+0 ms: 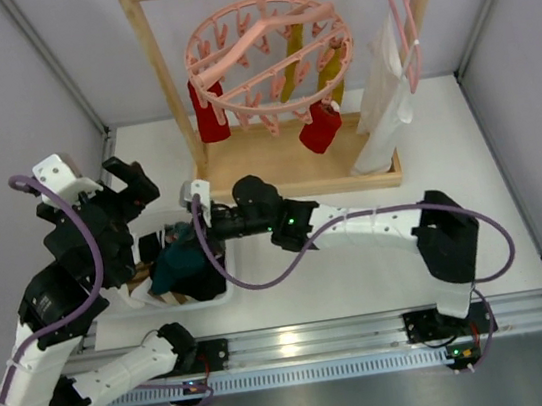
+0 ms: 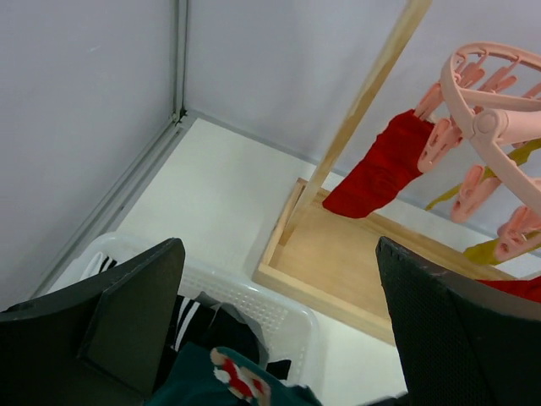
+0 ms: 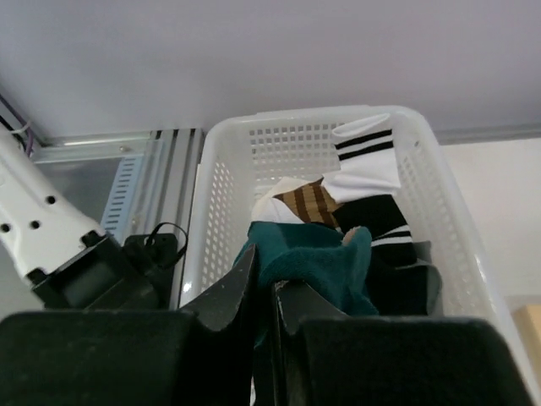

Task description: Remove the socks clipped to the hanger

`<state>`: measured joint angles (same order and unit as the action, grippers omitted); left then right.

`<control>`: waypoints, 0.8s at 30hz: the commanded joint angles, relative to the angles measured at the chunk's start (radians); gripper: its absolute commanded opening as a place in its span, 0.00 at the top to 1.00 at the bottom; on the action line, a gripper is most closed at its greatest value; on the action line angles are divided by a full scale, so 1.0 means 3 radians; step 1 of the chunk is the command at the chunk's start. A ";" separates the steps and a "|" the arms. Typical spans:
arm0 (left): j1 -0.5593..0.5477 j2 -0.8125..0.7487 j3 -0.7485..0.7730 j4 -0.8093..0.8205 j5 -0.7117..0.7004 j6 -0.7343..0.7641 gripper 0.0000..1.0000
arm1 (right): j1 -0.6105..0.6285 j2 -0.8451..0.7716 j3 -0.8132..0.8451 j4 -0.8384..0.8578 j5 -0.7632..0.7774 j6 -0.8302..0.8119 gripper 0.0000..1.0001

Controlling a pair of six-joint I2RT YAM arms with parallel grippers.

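The round pink hanger (image 1: 269, 57) hangs from the wooden rack's top bar. Clipped to it are two red socks (image 1: 209, 111) (image 1: 321, 127) and mustard yellow socks (image 1: 330, 65). My right gripper (image 3: 266, 283) reaches left over the white basket (image 3: 296, 123) and is shut on a dark teal sock (image 3: 317, 254), which hangs into the basket. My left gripper (image 2: 279, 288) stands wide open above the basket's far-left corner with nothing between its fingers. The left wrist view shows a red sock (image 2: 380, 169) and part of the hanger (image 2: 490, 110) ahead.
The basket (image 1: 219, 296) holds striped black-and-white and brown socks (image 3: 372, 182). The wooden rack's base (image 1: 275, 162) lies behind it. A white cloth (image 1: 382, 96) hangs on a slim pink hanger at the rack's right end. Grey walls close in on both sides.
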<state>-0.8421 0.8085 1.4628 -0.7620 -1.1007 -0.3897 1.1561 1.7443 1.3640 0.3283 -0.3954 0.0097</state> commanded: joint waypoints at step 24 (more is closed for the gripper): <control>0.0005 -0.0225 -0.0264 0.0075 0.0228 0.0220 0.02 | -0.0054 -0.0531 -0.0367 -0.0639 0.0607 -0.0150 0.00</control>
<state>-0.8421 0.7731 1.3800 -0.7635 -1.0546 -0.3492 1.1553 1.7267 1.3476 0.0898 -0.2504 -0.0238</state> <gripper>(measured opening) 0.984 0.993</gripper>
